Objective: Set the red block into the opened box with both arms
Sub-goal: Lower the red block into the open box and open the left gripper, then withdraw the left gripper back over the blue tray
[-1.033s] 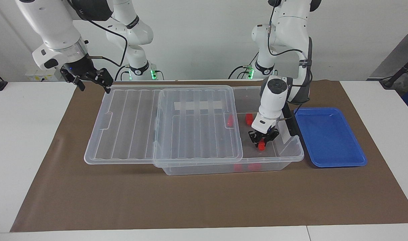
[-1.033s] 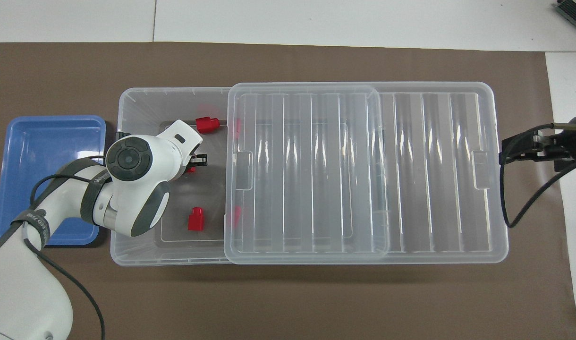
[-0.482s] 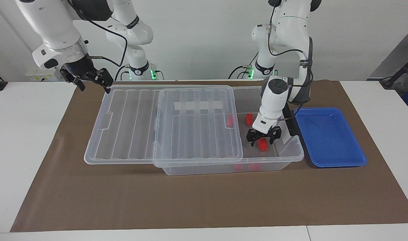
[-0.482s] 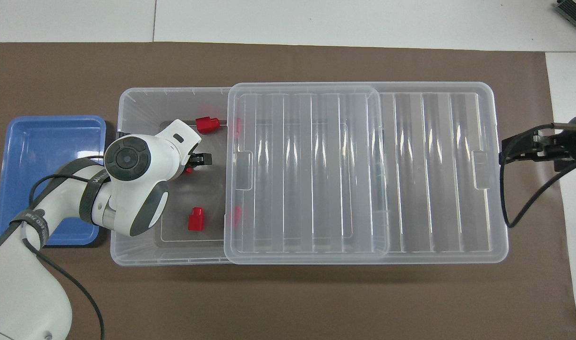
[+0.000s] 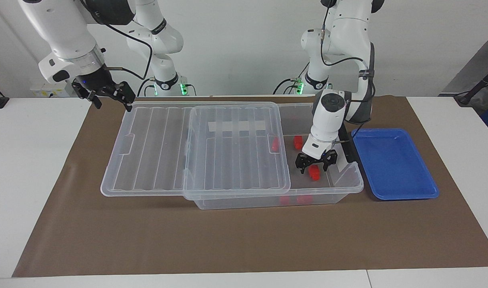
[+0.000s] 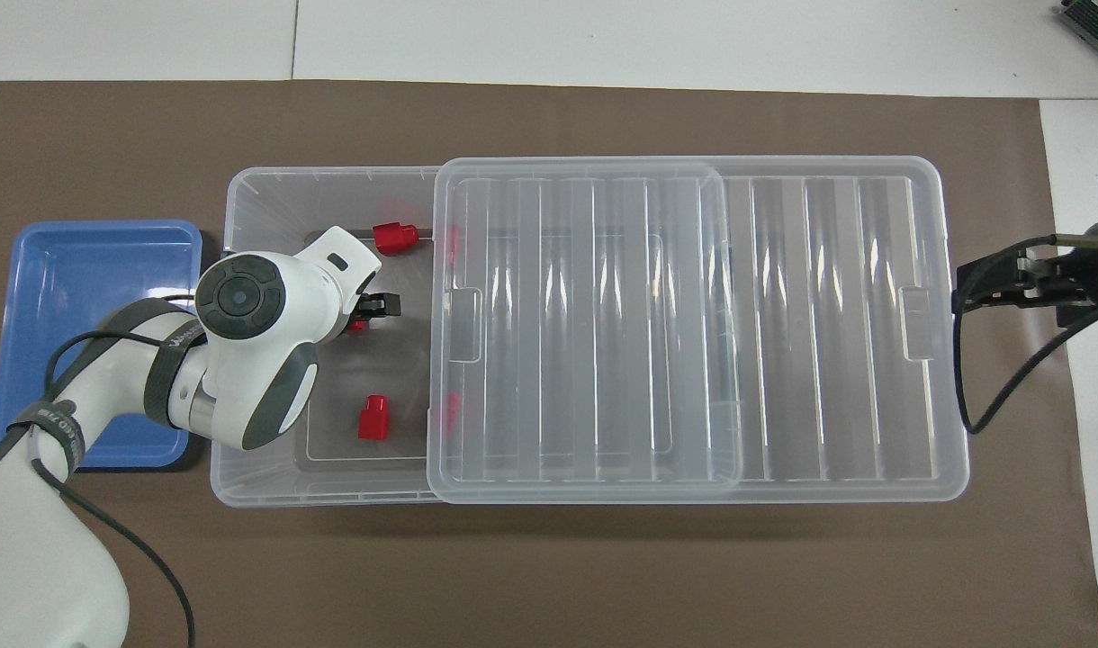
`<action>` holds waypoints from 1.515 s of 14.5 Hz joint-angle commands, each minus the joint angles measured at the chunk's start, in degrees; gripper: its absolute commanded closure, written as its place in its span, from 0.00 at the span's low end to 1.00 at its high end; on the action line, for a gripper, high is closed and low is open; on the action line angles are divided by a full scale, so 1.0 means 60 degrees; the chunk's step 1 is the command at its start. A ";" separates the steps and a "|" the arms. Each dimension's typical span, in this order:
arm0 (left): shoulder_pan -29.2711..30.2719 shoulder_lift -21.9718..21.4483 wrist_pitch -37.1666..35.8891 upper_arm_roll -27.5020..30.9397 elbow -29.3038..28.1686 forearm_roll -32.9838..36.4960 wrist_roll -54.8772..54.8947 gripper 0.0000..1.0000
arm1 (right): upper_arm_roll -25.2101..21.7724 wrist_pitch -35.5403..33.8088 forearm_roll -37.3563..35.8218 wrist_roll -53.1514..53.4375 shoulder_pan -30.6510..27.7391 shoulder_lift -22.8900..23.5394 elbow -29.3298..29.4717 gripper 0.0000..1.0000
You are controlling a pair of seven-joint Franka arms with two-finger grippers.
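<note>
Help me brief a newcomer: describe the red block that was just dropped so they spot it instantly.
Find the clear box, its lid slid half off. In the uncovered end near the blue tray, the red block lies directly under the left hand, which is open; the other blocks lie apart from it.

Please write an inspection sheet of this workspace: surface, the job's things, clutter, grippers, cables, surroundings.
Surface: brown mat on a white table.
Job's things: clear box, its lid slid toward the right arm's end; red block lies inside under the left gripper; other red blocks also inside.
Clutter: blue tray beside the box, nothing seen in it.
Grippers: left gripper open inside the box; right gripper open, waiting high over the mat past the box's end.
Cables: black cables along both arms.
Surroundings: white wall.
</note>
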 commanded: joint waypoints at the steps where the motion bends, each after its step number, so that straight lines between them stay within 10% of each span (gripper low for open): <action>1: -0.0014 -0.0597 -0.1011 -0.0008 0.0137 0.0194 0.0071 0.00 | 0.0068 0.0007 -0.0007 0.0244 -0.0134 -0.0198 -0.0231 0.00; 14: 0.0131 -0.2092 -0.5669 0.0123 0.1982 0.0077 0.1239 0.00 | 0.0068 0.0139 0.0008 0.0317 -0.0134 -0.0198 -0.0260 0.00; 22: 0.3088 -0.3147 -0.6362 0.0124 0.1911 -0.0494 0.5854 0.00 | 0.0068 0.0139 -0.0007 0.0230 -0.0148 -0.0198 -0.0260 0.00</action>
